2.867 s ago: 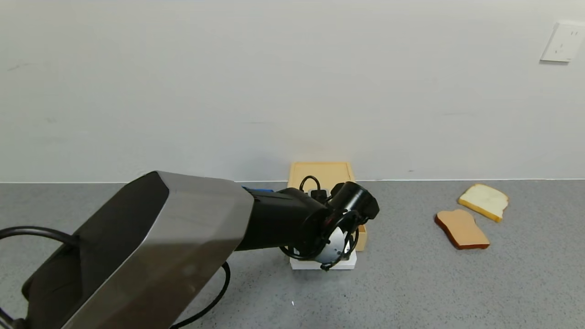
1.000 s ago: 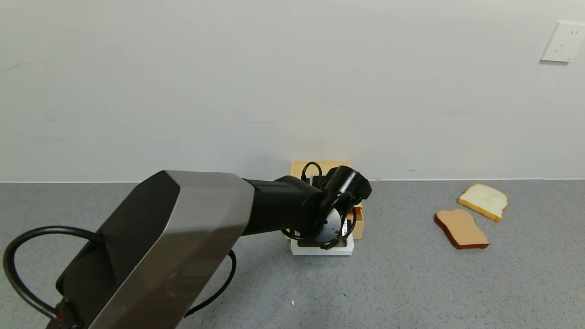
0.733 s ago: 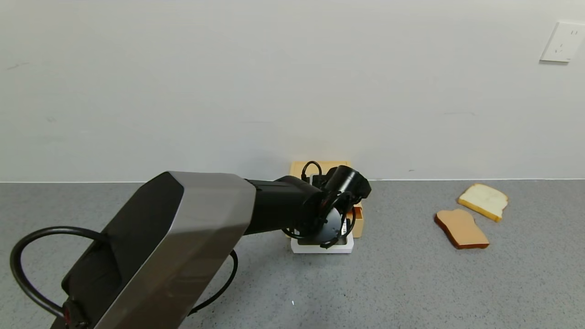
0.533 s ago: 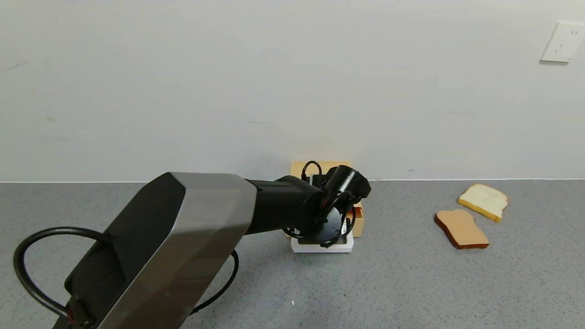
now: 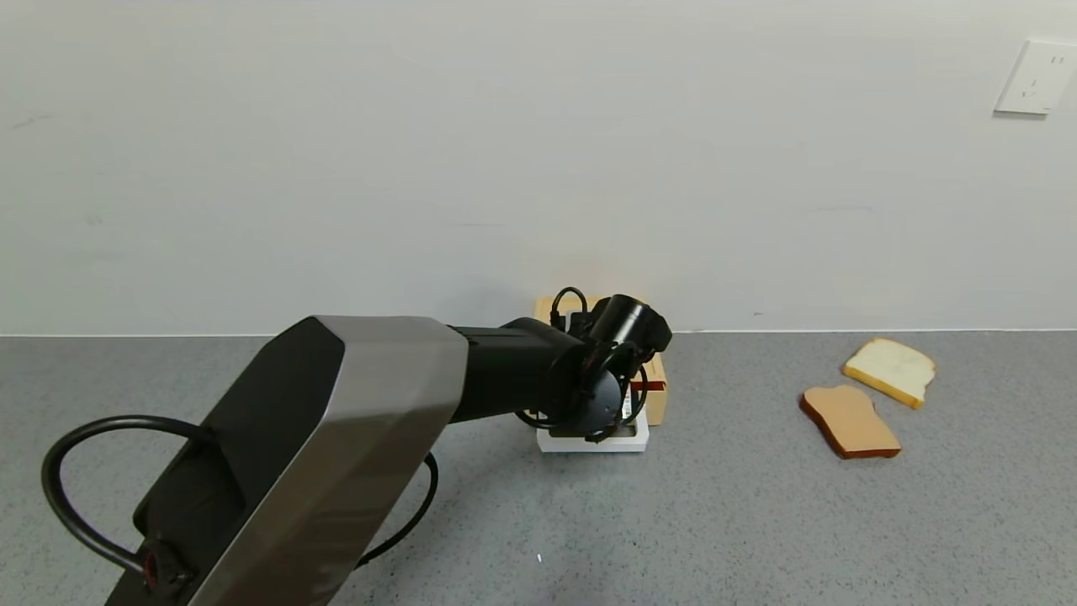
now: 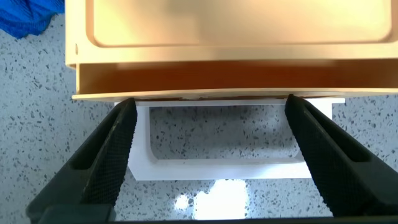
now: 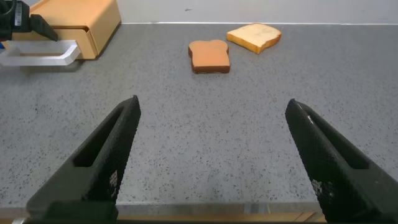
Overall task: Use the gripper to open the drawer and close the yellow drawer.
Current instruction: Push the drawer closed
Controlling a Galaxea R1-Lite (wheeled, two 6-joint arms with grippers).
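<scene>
The pale-yellow case [image 5: 657, 396] stands against the back wall. In the left wrist view its top [image 6: 230, 28] fills the upper part, and the yellow drawer front [image 6: 230, 78] still stands a little out from the case. The white loop handle [image 6: 224, 169] sticks out toward me on the table and also shows in the head view [image 5: 593, 443]. My left gripper [image 6: 209, 107] is open, with one jaw on each side of the handle and its tips close to the drawer front. The black wrist [image 5: 627, 324] hides the jaws in the head view. My right gripper [image 7: 212, 102] is open, empty and parked well above the table's front edge.
Two bread slices lie to the right on the grey table: a brown one [image 5: 850, 421] and a pale one [image 5: 890, 370]. Something blue [image 6: 25, 15] lies beside the case. A wall socket [image 5: 1035, 76] is at the upper right. The left arm's grey shell [image 5: 336, 438] crosses the foreground.
My left arm has reached farther toward the wall. The white handle and drawer have slid back into the case, so less of the drawer shows.
</scene>
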